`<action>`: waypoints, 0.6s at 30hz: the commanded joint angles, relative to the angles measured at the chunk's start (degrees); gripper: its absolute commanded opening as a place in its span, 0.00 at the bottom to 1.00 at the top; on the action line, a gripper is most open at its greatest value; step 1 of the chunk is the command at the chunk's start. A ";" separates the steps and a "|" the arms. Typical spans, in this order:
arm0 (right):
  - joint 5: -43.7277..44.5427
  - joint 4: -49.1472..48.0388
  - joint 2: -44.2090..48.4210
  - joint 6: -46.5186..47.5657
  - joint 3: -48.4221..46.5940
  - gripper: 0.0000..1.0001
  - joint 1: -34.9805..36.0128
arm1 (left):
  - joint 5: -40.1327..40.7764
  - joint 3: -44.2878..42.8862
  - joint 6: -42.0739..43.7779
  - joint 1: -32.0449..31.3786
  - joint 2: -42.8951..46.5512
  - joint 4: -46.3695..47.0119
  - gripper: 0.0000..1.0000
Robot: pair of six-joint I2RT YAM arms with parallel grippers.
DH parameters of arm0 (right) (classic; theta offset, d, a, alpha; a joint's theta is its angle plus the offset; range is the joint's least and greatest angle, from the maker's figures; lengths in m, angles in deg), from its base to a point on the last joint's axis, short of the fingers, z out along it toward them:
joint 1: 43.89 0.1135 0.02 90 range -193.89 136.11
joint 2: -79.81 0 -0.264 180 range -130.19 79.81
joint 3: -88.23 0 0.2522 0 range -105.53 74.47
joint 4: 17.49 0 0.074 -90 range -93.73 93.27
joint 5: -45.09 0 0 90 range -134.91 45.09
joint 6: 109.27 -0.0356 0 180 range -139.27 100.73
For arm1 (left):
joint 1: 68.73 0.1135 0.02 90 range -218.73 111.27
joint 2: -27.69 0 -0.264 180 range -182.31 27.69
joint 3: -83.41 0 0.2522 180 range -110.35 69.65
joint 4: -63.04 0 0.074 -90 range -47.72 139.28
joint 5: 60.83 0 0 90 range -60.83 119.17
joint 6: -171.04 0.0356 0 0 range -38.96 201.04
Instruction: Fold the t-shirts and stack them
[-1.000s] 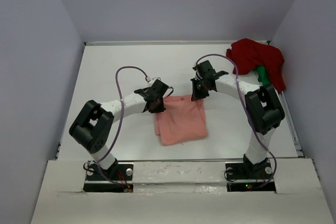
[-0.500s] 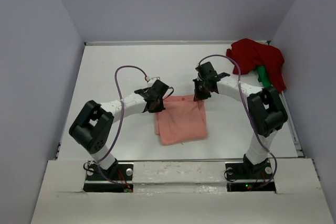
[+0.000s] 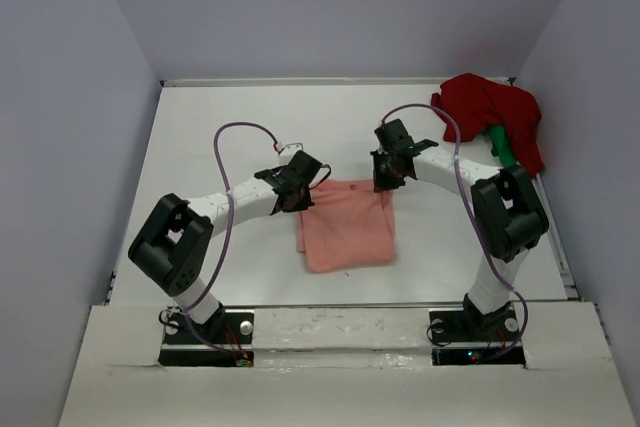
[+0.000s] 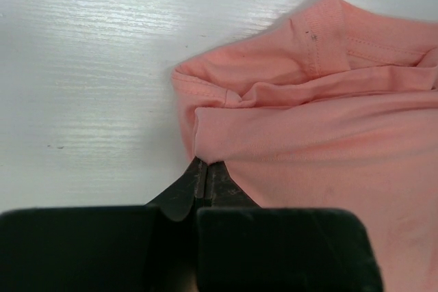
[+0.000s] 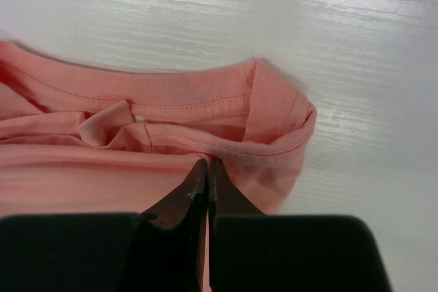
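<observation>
White table (image 3: 200,137), grey walls around. Centre frame: salmon-pink t-shirt (image 3: 345,232), partly folded into a rough rectangle, far edge rumpled. Left gripper (image 4: 205,169) pinched tight on its far-left corner; right gripper (image 5: 207,169) clamped on the far-right corner. Upper right: dark red t-shirt (image 3: 490,112) heaped over green t-shirt (image 3: 500,144), both unfolded; no stack begun. No obstruction seen near the arms.

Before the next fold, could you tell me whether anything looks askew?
The pink shirt lies crooked, its far edge bunched where the left gripper and right gripper pinch it. The red shirt sits crumpled far right, over a green one.
</observation>
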 commanded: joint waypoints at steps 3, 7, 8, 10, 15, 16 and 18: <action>8.06 -0.53 2.23 0.82 -0.99 0.00 -0.62 | 5.92 -2.57 0.58 0.15 0.36 -2.47 0.00; 9.73 -0.18 1.79 1.08 -1.70 0.00 -0.62 | 5.48 -3.19 1.19 0.15 -2.36 -1.33 0.00; 10.60 0.08 1.35 1.09 -1.96 0.00 -0.62 | 5.13 -3.19 1.37 0.15 -3.24 -0.54 0.00; 11.49 0.44 1.00 1.17 -2.67 0.00 -0.62 | 4.78 -3.27 1.46 0.15 -4.38 0.08 0.00; 12.80 1.23 0.56 1.96 -4.86 0.00 -0.62 | 3.63 -3.10 1.98 0.24 -7.64 2.19 0.00; 13.16 1.40 0.90 2.31 -5.21 0.00 -0.62 | 3.55 -3.19 1.98 0.24 -8.16 2.45 0.00; 12.63 2.19 1.43 2.49 -6.27 0.00 -0.62 | 3.20 -3.01 2.07 0.24 -9.13 3.15 0.00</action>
